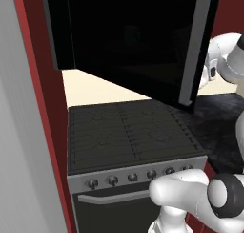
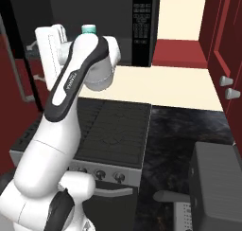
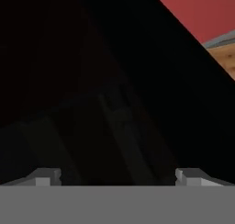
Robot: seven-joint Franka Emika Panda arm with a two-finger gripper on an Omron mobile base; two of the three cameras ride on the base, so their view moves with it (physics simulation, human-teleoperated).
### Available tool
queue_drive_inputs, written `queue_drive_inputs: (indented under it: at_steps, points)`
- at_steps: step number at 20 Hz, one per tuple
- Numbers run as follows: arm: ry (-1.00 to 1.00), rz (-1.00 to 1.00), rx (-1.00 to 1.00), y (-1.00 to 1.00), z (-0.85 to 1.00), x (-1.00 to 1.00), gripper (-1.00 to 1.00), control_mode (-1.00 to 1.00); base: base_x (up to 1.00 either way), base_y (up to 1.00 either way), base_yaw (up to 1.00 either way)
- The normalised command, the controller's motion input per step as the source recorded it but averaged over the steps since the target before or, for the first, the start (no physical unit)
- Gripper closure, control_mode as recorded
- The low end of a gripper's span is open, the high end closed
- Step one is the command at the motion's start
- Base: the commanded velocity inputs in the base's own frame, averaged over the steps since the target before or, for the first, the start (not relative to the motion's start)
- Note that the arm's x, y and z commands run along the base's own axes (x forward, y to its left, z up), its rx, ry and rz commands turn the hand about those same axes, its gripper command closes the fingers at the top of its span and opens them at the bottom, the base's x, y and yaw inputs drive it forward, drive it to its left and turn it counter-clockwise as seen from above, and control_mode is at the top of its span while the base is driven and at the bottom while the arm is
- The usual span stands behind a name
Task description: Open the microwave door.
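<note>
The microwave door is a large glossy black panel. It stands swung out over the stove, and its slim grey bar handle runs down its free right edge. The same handle appears at the far left of the right base view, with my white hand close to its right. In the hand view my gripper is open, its fingertips far apart with nothing between them. A black glossy surface lies close in front of them. My wrist sits just right of the door's handle edge.
A black stove top with a row of knobs and an oven handle lies below the door. The keypad strip is on the microwave's right. Red cabinets stand to the right, and a grey box sits on the dark counter.
</note>
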Motion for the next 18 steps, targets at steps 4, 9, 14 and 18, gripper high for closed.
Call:
queue_drive_inputs:
  at_steps: [4, 9, 14, 18]
  points:
    - [0.00, 0.00, 0.00, 1.00, -0.04, 0.00, -1.00, -1.00, 0.00, 0.00, 0.00]
    - [0.00, 0.00, 0.00, 1.00, -0.08, 0.15, -1.00, -1.00, 0.00, 0.00, 0.00]
    - [0.00, -0.01, 0.00, 1.00, -0.10, 0.24, -1.00, -1.00, 0.00, 0.00, 0.00]
    - [0.00, -0.08, -0.08, 1.00, 0.00, 0.20, -1.00, -1.00, 0.00, 0.00, 0.00]
